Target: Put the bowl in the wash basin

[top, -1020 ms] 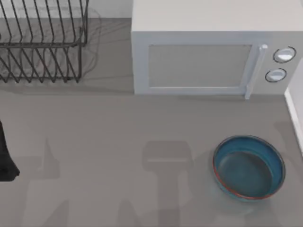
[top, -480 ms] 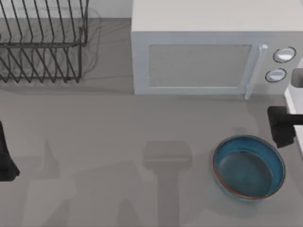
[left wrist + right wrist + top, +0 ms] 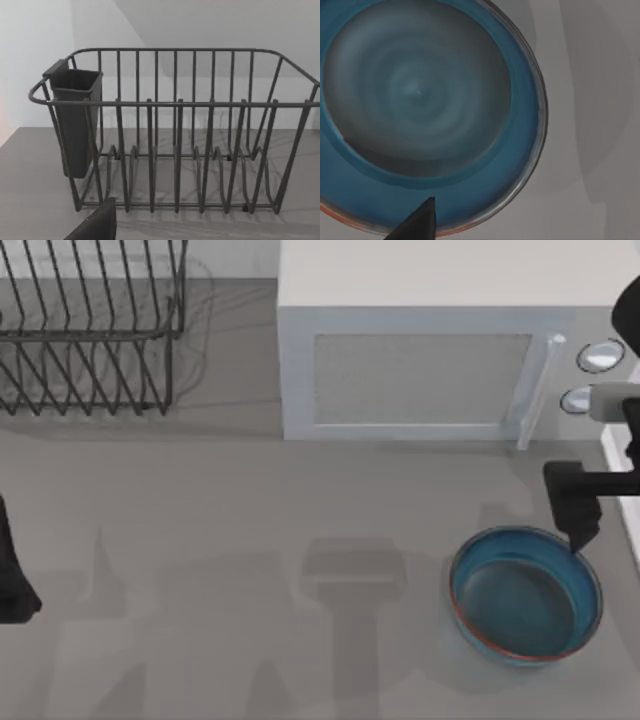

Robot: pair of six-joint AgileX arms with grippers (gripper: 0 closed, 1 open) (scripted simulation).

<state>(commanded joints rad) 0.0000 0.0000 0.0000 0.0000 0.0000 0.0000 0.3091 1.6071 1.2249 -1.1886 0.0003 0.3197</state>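
Note:
The bowl (image 3: pixel 525 595), glossy blue-teal with a thin reddish-brown rim, sits upright on the grey table at the front right. It is empty. My right gripper (image 3: pixel 620 520) hangs open at the bowl's back right, one black finger (image 3: pixel 577 525) reaching down to just above the rim. In the right wrist view the bowl (image 3: pixel 420 95) lies directly below, with that fingertip (image 3: pixel 420 222) over its rim. A white strip (image 3: pixel 622 480) runs along the top view's right border; I cannot tell whether it is the wash basin. My left gripper (image 3: pixel 12 585) stays parked at the left edge.
A white microwave (image 3: pixel 440 350) stands at the back, door shut, just behind the right arm. A dark wire dish rack (image 3: pixel 90 330) sits at the back left; its side cup (image 3: pixel 75 120) appears in the left wrist view. Bare grey table lies between.
My right arm has come in from the right edge and moved left and forward, bringing its finger to the bowl's back-right rim. The bowl and left arm have not moved.

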